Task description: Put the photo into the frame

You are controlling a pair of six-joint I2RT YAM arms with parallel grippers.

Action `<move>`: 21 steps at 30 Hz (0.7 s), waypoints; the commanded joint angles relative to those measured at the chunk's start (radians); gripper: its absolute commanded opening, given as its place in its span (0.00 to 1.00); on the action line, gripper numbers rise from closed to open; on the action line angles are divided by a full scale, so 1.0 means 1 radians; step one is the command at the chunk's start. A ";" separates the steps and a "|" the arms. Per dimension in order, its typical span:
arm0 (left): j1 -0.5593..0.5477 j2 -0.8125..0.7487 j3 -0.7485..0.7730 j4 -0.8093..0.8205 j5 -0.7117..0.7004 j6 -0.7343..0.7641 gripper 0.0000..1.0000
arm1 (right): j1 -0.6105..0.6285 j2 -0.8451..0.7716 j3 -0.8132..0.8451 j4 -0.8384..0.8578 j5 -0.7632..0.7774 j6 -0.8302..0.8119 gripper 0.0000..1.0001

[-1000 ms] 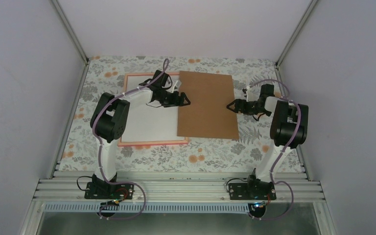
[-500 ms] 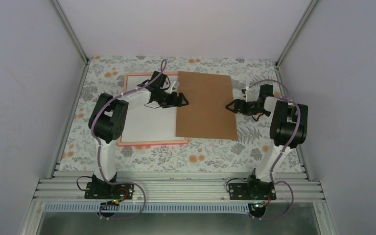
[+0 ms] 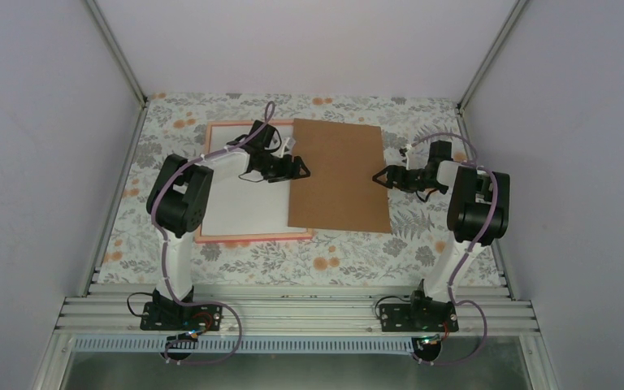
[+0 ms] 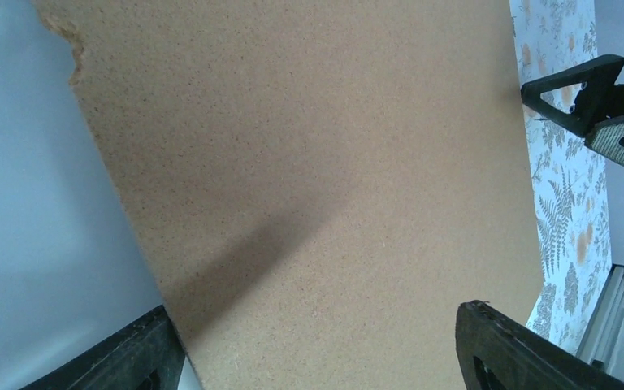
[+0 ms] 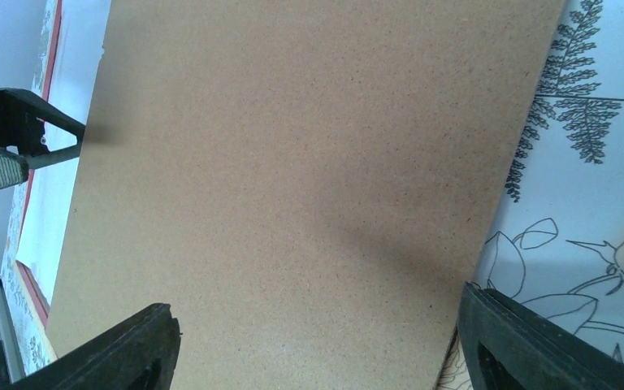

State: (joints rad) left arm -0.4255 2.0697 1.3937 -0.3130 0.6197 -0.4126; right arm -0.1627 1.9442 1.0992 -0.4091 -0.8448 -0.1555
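One pink frame (image 3: 252,236) lies flat on the left half of the flowered tablecloth (image 3: 333,262). One white sheet fills it: the photo (image 3: 242,203), plain side up, its printed side not showing. Two black-and-white arms reach in from the near edge. The left gripper (image 3: 300,168) hovers at the frame's right side, over the left edge of the single brown board (image 3: 341,179), its two fingers spread wide with nothing between them. The board lies flat in the middle of the table, its left edge overlapping the frame's right rail and the photo; that edge is chipped. The right gripper (image 3: 380,177) sits at the board's right edge, facing the left one, its two fingers also wide apart and holding nothing.
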 commanded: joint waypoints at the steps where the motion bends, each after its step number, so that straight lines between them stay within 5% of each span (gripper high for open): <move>1: 0.004 -0.013 -0.004 0.021 0.034 -0.017 0.79 | 0.029 0.082 -0.065 -0.161 0.108 0.045 0.86; 9: -0.015 -0.095 0.024 0.072 0.132 -0.038 0.45 | 0.029 0.076 -0.067 -0.163 0.095 0.034 0.84; 14: -0.028 -0.131 0.048 0.097 0.178 -0.080 0.31 | 0.031 0.059 -0.070 -0.164 0.073 0.024 0.83; 21: -0.045 -0.097 0.061 0.145 0.244 -0.162 0.32 | 0.030 0.031 -0.075 -0.160 0.020 0.018 0.82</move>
State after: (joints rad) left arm -0.4286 1.9522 1.4303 -0.2321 0.7391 -0.5106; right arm -0.1646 1.9362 1.0866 -0.4103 -0.8524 -0.1570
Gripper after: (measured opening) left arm 0.314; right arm 0.826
